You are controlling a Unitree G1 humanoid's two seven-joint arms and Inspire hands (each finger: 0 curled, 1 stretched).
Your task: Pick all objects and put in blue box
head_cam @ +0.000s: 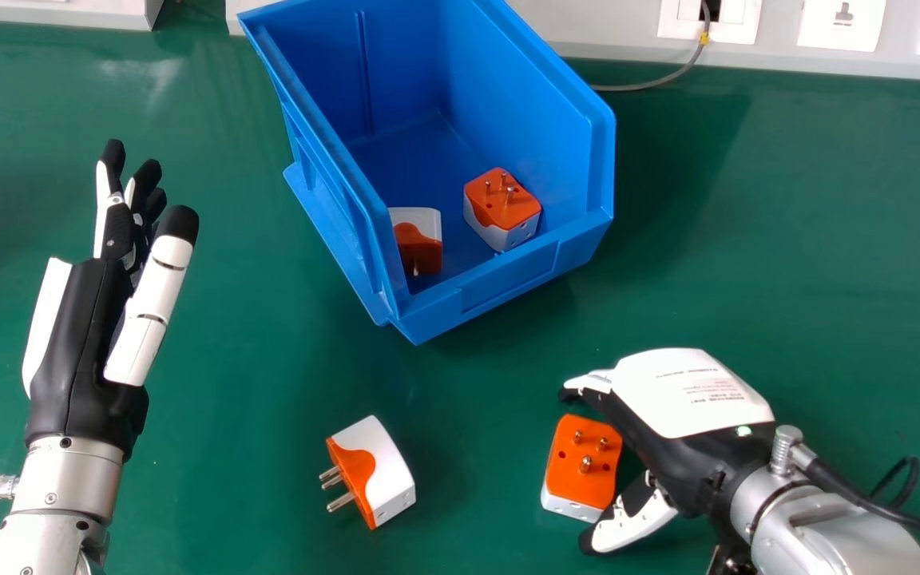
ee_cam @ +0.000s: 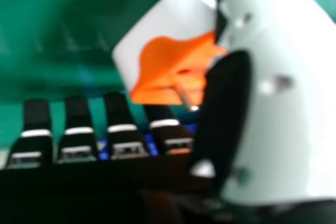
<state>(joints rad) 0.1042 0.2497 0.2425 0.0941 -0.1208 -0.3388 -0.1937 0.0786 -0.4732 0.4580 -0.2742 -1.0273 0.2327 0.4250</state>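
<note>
My right hand (head_cam: 691,431) is low over the table at the right, open, its fingertips beyond an orange and white plug adapter (head_cam: 585,463) and its thumb on the near side. In the right hand view, that adapter (ee_cam: 168,72) lies between the thumb of my right hand (ee_cam: 283,87) and the fingertips; contact is unclear. Another adapter (head_cam: 376,471) rests on the table, pins facing left. The blue box (head_cam: 500,279) holds one adapter (head_cam: 501,209) with pins up and another (head_cam: 418,239) by its left wall. My left hand (head_cam: 85,343) is open at the left, apart from everything.
A green table (head_cam: 228,447) lies under everything. Along the back edge runs a pale panel with sockets (head_cam: 841,22). A grey cable (head_cam: 660,82) comes down from it behind the box. A black cable (head_cam: 891,511) trails from the right wrist.
</note>
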